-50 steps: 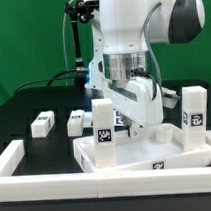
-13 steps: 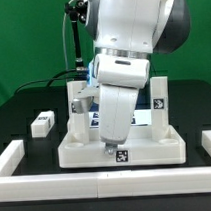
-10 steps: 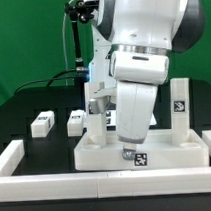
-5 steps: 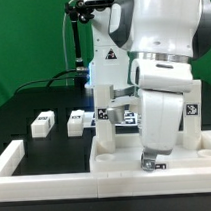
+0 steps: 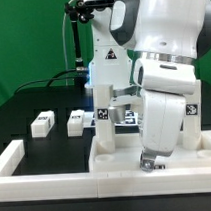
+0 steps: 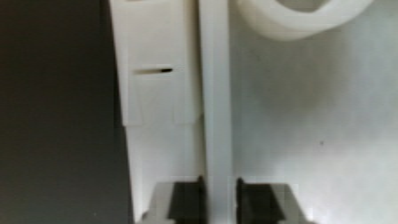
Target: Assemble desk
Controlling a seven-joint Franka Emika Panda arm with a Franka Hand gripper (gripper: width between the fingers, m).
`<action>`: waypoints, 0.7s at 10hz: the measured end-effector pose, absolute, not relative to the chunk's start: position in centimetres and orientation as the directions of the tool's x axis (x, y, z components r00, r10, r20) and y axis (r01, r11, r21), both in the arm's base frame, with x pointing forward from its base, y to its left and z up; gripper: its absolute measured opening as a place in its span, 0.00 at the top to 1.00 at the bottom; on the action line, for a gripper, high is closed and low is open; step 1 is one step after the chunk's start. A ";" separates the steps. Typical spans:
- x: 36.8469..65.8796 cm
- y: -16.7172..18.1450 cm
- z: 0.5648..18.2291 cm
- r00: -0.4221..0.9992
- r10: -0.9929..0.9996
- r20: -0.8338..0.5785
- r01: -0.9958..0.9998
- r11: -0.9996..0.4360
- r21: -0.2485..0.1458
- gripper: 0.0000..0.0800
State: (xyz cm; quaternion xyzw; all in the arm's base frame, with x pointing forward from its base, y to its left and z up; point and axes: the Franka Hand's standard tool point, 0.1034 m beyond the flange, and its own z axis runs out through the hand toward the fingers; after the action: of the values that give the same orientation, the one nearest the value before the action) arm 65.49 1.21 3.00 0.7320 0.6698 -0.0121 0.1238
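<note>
Pinching desk (image 5: 121, 153) by its front rim with gripper (image 5: 149, 163), narrow and tight. Upside down, legs (image 5: 104, 119) up, just beside front rail (image 5: 47, 182), exterior view's right. Two loose legs (image 5: 41, 124) well left.

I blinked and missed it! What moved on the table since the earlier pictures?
The gripper, shut on the front rim of the desk top, dragged it toward the exterior view's right, then paused there. The two loose legs stayed put.
</note>
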 end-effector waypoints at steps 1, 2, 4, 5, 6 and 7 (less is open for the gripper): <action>65.5 1.2 3.0 0.103 0.978 -0.184 0.984 -0.073 0.165 0.63; 65.5 1.1 3.0 0.104 0.978 -0.184 0.984 -0.073 0.165 0.63; 65.5 1.0 3.0 0.105 0.977 -0.184 0.984 -0.074 0.165 0.26; 65.5 1.0 3.0 0.105 0.977 -0.184 0.984 -0.075 0.165 0.26; 65.5 1.0 3.0 0.106 0.977 -0.184 0.983 -0.075 0.165 0.20; 65.5 1.0 3.0 0.106 0.977 -0.184 0.983 -0.076 0.165 0.19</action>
State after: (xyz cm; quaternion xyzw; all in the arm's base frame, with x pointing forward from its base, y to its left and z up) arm 65.48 0.96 2.96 0.7333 0.6684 -0.0126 0.1237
